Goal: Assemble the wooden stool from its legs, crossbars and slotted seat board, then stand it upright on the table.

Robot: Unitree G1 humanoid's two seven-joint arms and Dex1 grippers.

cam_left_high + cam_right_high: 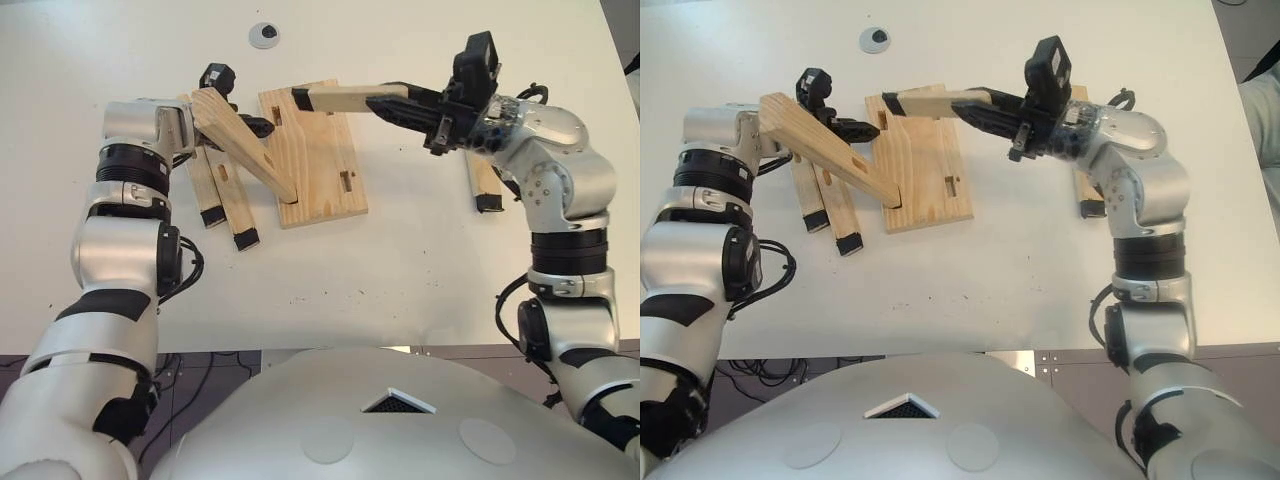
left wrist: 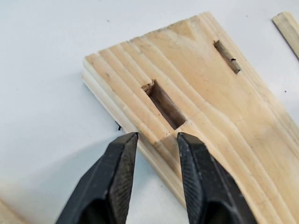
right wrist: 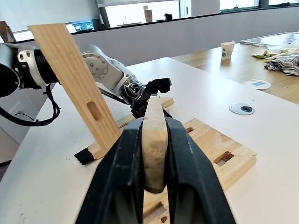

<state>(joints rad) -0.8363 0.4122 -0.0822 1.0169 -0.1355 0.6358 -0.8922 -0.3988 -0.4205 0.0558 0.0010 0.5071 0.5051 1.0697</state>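
One leg (image 1: pixel 240 140) leans in the seat board (image 1: pixel 330 180); right claw (image 1: pixel 378 104) clamps another leg (image 1: pixel 335 98).

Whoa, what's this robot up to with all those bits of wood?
It is putting together a wooden stool. The slotted seat board lies flat on the white table. One leg stands tilted, its lower end at a slot near the board's left edge. The right gripper is shut on a second leg, holding it level above the board's far edge. The left gripper is open at the board's far left corner. Left of the board lie two more wooden pieces, and another piece lies to its right.
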